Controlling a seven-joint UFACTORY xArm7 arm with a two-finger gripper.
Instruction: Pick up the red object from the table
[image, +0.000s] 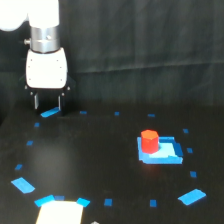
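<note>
Red object (149, 141) stands upright on a blue patch (167, 154), table (100, 160), exterior view's right — likely light, rigid. Your gripper (47, 104) hangs well apart, fingers parted, empty. Pinch its side walls mid-height.

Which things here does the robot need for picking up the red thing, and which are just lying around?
Needed:
small red-orange stubby block
flat black table
robot's hand, far from the block

Just lying around:
bright blue square patch under the block
small blue tape marks
pale rectangular thing at bottom edge
</note>
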